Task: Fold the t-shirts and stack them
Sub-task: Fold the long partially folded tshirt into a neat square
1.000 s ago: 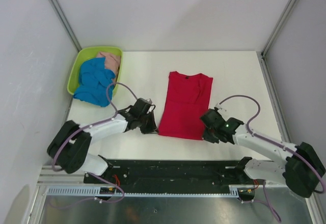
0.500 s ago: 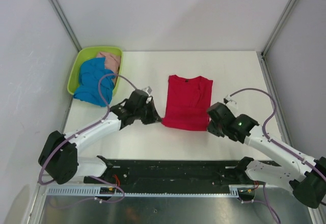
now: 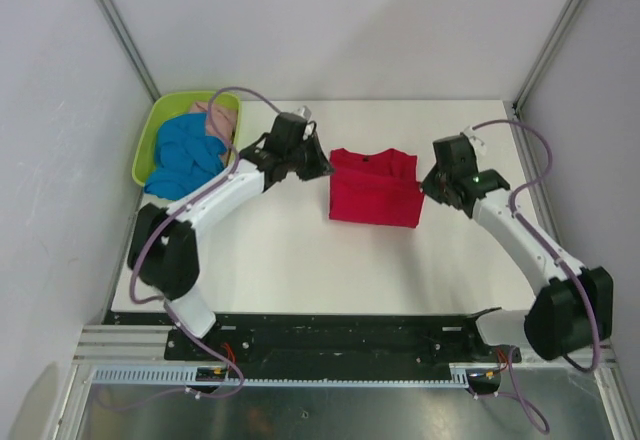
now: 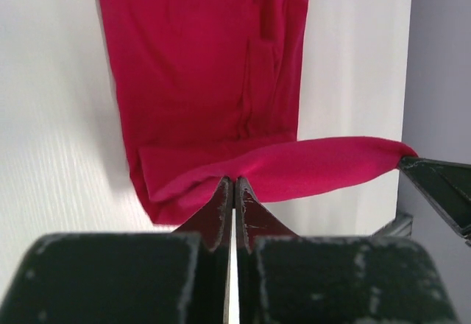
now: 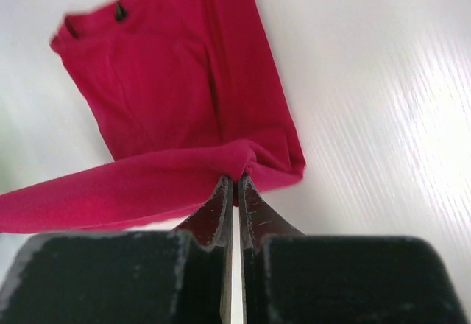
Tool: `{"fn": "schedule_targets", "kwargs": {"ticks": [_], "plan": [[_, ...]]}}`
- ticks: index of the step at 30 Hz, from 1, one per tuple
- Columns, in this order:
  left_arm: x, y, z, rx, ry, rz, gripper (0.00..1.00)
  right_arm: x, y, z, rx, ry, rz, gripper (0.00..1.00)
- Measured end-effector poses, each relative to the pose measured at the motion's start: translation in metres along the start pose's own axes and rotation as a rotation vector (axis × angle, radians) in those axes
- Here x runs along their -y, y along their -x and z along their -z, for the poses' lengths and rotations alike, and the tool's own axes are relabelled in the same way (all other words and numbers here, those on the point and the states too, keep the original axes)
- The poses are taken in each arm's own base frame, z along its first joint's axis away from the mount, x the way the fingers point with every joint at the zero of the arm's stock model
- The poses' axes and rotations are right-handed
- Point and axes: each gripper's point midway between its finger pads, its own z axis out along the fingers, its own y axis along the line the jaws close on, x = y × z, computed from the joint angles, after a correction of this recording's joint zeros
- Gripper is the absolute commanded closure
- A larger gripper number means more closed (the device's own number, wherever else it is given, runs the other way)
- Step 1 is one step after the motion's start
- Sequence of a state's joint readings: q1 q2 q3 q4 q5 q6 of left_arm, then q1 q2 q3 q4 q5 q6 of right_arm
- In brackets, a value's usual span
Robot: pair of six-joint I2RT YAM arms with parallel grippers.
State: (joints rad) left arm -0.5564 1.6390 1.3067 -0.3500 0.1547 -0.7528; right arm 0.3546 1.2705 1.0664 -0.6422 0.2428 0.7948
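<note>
The red t-shirt (image 3: 374,192) lies on the white table, its near hem lifted and folded back toward the collar. My left gripper (image 3: 327,167) is shut on the hem's left corner; in the left wrist view the left gripper (image 4: 234,182) pinches the red cloth (image 4: 199,81). My right gripper (image 3: 424,186) is shut on the hem's right corner; in the right wrist view the right gripper (image 5: 234,179) pinches the red cloth (image 5: 169,81). The hem stretches between both grippers above the shirt. The blue t-shirt (image 3: 183,156) and the pale pink t-shirt (image 3: 213,118) lie in the basket.
A lime-green plastic basket (image 3: 158,123) stands at the table's far left corner. Grey walls close in the left, back and right sides. Bare white table (image 3: 300,260) lies in front of the red shirt. A black rail runs along the near edge.
Both grippers have carried the red shirt's near hem away from the arm bases toward the collar. The shirt now shows about half its earlier length. Both arms have stretched farther out.
</note>
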Motion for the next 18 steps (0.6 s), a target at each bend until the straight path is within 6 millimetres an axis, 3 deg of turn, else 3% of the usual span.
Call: {"fn": "schedule_targets", "kwargs": {"ticks": [5,10,18], "plan": [[0.002,0.048,-0.035,0.055,0.014,0.019,1.0,-0.016,0.041,-0.043,0.037,0.031,-0.015,1.0],[-0.008,0.078,-0.072,0.085,0.044,0.038,1.0,-0.033,0.069,-0.094,0.057,0.07,-0.015,1.0],[-0.034,0.108,-0.126,0.119,0.097,0.054,1.0,-0.057,0.085,-0.183,0.049,0.104,0.022,1.0]]}}
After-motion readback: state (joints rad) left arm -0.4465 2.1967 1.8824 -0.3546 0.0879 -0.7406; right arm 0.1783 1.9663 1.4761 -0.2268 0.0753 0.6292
